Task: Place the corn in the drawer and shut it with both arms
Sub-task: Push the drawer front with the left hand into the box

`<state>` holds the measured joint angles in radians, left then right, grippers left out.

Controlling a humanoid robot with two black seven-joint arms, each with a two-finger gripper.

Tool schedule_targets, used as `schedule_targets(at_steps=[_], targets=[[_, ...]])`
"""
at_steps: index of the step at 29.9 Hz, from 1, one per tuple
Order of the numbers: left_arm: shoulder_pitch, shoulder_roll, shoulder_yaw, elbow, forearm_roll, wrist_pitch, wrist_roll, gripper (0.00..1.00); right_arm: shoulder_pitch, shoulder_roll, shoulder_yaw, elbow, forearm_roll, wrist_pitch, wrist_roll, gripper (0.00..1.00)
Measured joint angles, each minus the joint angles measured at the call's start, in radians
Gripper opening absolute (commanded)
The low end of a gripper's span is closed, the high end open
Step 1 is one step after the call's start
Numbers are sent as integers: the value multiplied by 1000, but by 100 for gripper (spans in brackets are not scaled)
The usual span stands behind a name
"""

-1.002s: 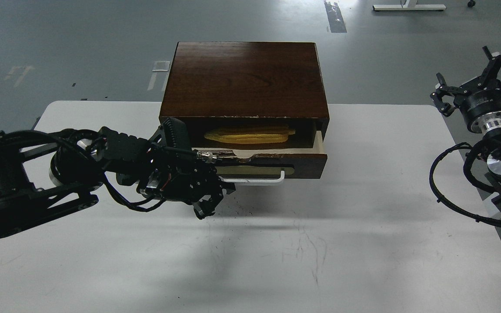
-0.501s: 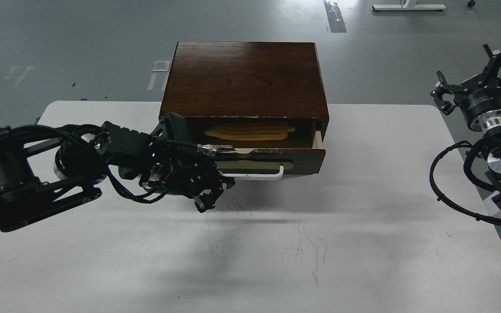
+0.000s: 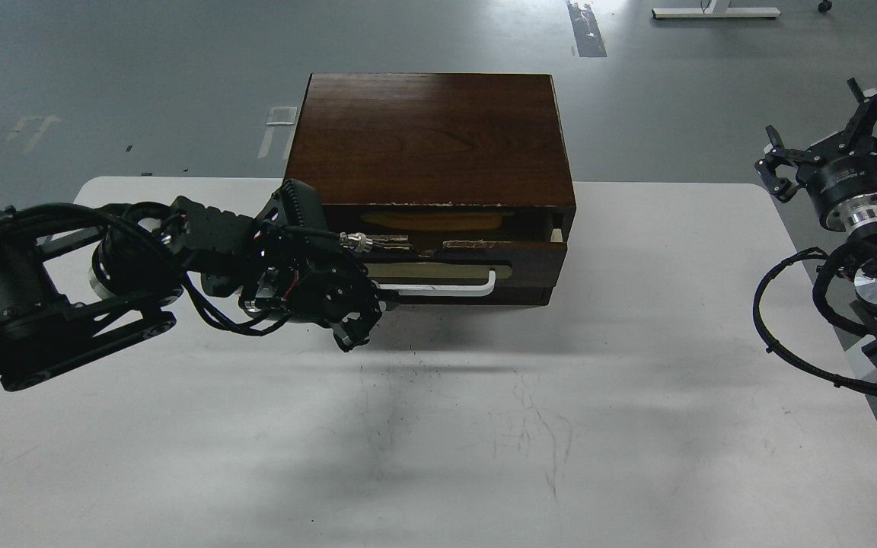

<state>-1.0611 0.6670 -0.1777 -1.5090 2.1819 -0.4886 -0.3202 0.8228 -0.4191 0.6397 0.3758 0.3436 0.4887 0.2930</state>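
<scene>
One dark, glossy wooden cabinet (image 3: 429, 137) sits on the scuffed white table (image 3: 484, 426), its single drawer (image 3: 476, 268) open just a crack, top edge chipped, white bar handle (image 3: 446, 288) across the front. One yellow corn (image 3: 435, 220) lies inside, only a sliver showing. Two black arms: the left gripper (image 3: 355, 323) is against the drawer front, grip impossible to tell; the right gripper (image 3: 838, 148) hangs released, well away.

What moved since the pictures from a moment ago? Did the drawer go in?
Yes. The drawer slid most of the way in, pushed by the left claw at its front. The corn inside is now mostly hidden. The right claw stayed raised off to the side, and the cabinet did not move.
</scene>
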Motion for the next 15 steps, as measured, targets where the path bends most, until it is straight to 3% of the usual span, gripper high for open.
schedule_targets(at_steps=[15], targets=[[-1,-14,0,41,0,0,0,0,-2,0,-2,0,-2,0,0,100]])
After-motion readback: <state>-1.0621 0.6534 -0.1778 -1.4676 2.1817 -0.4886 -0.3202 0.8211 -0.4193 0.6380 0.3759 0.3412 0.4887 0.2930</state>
